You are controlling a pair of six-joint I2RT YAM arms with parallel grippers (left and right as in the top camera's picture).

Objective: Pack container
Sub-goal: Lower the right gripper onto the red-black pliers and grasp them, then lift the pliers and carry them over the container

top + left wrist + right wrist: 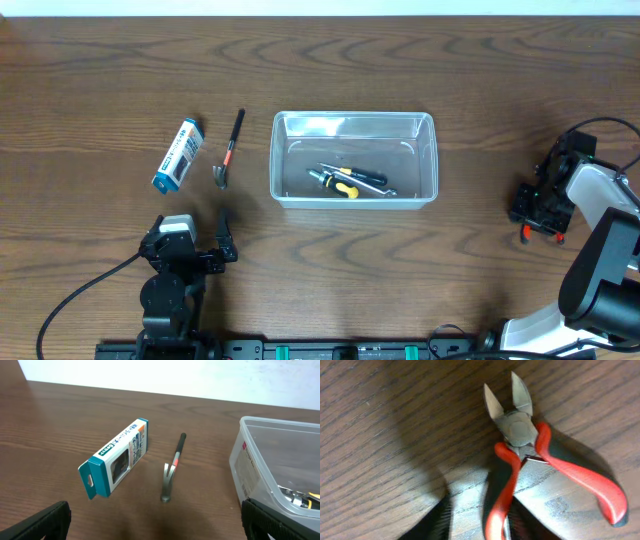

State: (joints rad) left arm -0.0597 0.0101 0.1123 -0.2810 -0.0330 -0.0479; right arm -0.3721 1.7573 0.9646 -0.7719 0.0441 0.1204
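Your container (278, 160) sits mid-surface holding screwdrivers (350, 180); box (178, 155), hammer (229, 150) and cutters (520, 430) lie outside, left fingers (40, 522) spread apart, right fingers (435, 525) straddling one cutter handle, grip unconfirmed.

A dark brown tabletop (420, 270) with flowing wood grain filled nearly everything I could see. Beyond its far edge stood a plain white backdrop (200, 377), evenly bright. The light was soft, leaving a faint sheen on the wood and short, blurred shadows.
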